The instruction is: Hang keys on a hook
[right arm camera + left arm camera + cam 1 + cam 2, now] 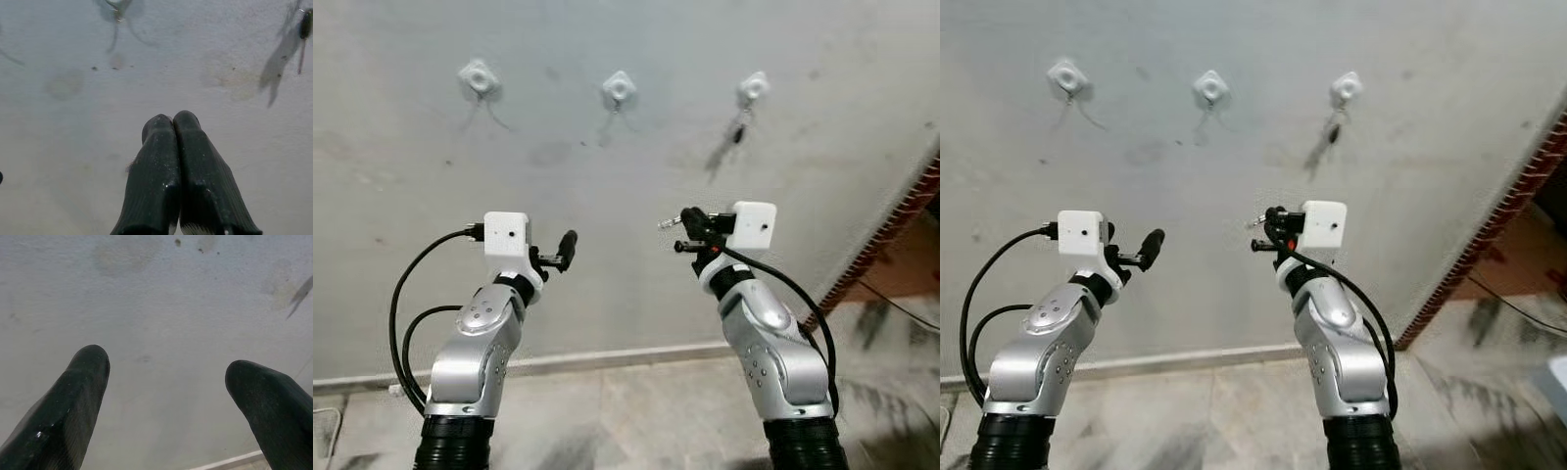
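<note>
Three white hooks are sitting in a row high on the grey wall, running from ten o'clock to one o'clock across the head view. The left hook and the middle hook are each casting only a thin shadow line. The right hook is carrying the keys, a small dark object that is hanging just beneath it and throwing a slanted shadow toward seven o'clock; in the right wrist view the keys are showing at the upper edge as a dark blob with a thin pin below.

The left gripper is hovering at about nine o'clock of the scene, well below the hooks, raised on its silver arm and pointing toward the wall. Its jaws are standing spread, with bare wall showing wide between the two black fingers in its wrist view.

The right gripper is hovering at about three o'clock, level with the left one, below the right hook and apart from the keys. Its jaws are pressing together, the two fingers touching along their length with a small shiny metal piece sticking out from them.

A white skirting strip is running along the foot of the wall at six o'clock, above the tiled floor. A brick edge is slanting down at four o'clock.
</note>
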